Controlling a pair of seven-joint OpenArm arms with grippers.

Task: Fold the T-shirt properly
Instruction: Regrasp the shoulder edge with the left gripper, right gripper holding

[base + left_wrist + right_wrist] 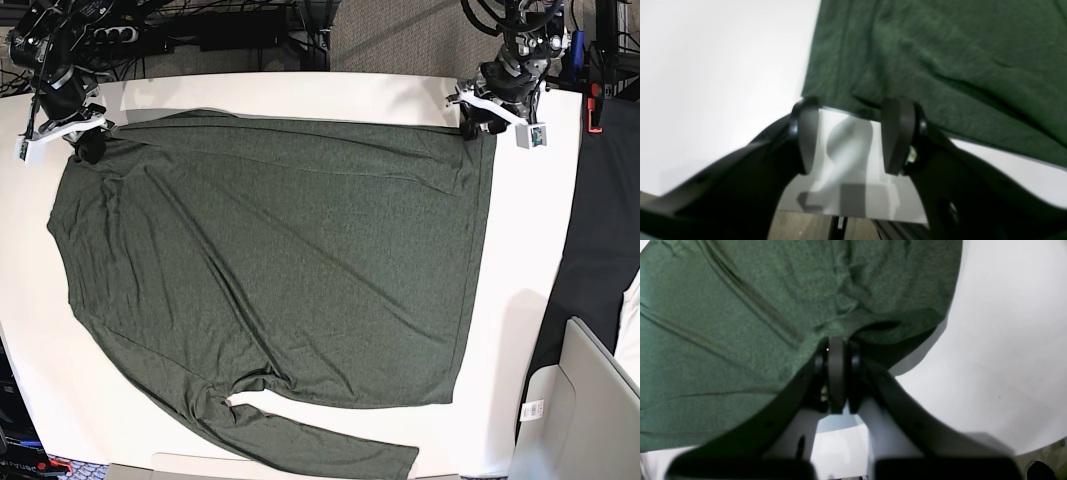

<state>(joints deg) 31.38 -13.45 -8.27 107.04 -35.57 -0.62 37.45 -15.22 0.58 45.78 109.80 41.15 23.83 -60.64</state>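
The T-shirt point(270, 270) lies spread flat across the white bench point(520, 330), dark olive green, with shallow creases running over it. One long sleeve trails along the near edge toward the right; its cuff sits just at the bench's near rim. The other sleeve cannot be made out.

At the far left corner of the cloth, the right tool point(836, 350) is pinched closed on the T-shirt's edge, the fabric bunching into a small dark fold right at its fingertips. How much cloth sits between the pads is hidden by the fingers themselves.

At the far right corner, the left tool point(853, 133) stands part open, holding nothing; its two pads point(898, 133) hover just off the hem, with bare bench showing between them.

Both wrist views are soft and blurred. A small white tag point(532, 408) at the right carries print too small to read.

Beyond the far edge hang black cables point(200, 25); a pale grey box point(590, 410) stands near right.
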